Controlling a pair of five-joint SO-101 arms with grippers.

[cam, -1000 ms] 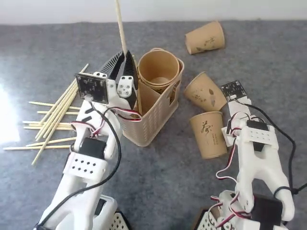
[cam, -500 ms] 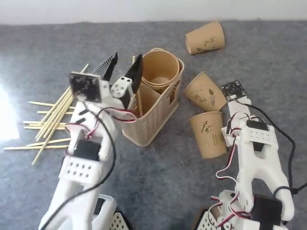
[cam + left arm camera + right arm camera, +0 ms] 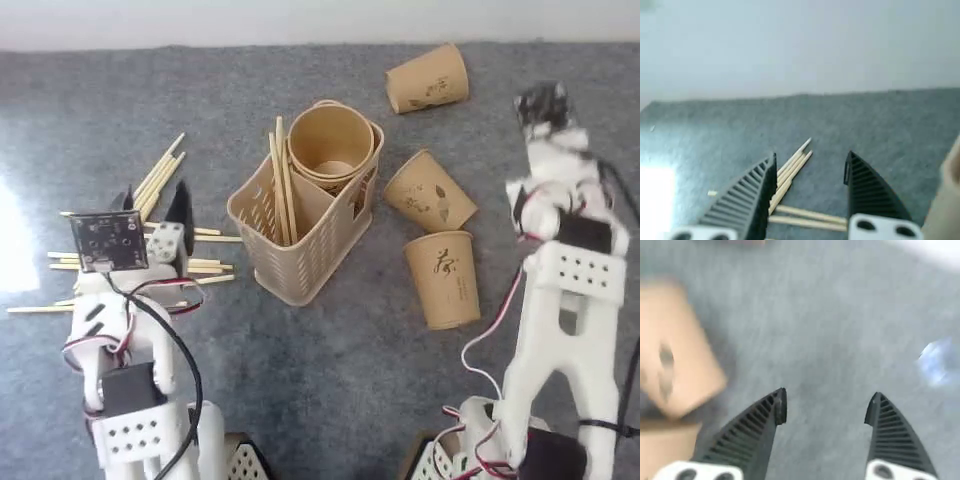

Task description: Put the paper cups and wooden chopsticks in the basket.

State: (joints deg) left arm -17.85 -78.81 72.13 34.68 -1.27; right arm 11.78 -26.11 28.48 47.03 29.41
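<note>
A tan slotted basket (image 3: 300, 265) stands mid-table. Stacked paper cups (image 3: 330, 140) fill one compartment and a few wooden chopsticks (image 3: 282, 180) lean in the other. Several loose chopsticks (image 3: 155, 180) lie to its left. My left gripper (image 3: 153, 198) hovers open over them with nothing between its fingers; the left wrist view shows the gripper (image 3: 810, 162) above the chopsticks (image 3: 792, 170). Three cups lie on their sides right of the basket: a far one (image 3: 428, 78), a middle one (image 3: 430, 192) and a near one (image 3: 447, 278). My right gripper (image 3: 827, 402) is open over bare mat, beside a blurred cup (image 3: 675, 370).
The right arm (image 3: 565, 250) stands tall at the table's right side, right of the fallen cups. The grey mat (image 3: 330, 380) is bare in front of the basket. A pale wall edge runs along the back.
The left gripper opened over the basket, the upright chopstick dropped in, and the arm drew back left over the loose pile. The right arm swung up and away to the far right.
</note>
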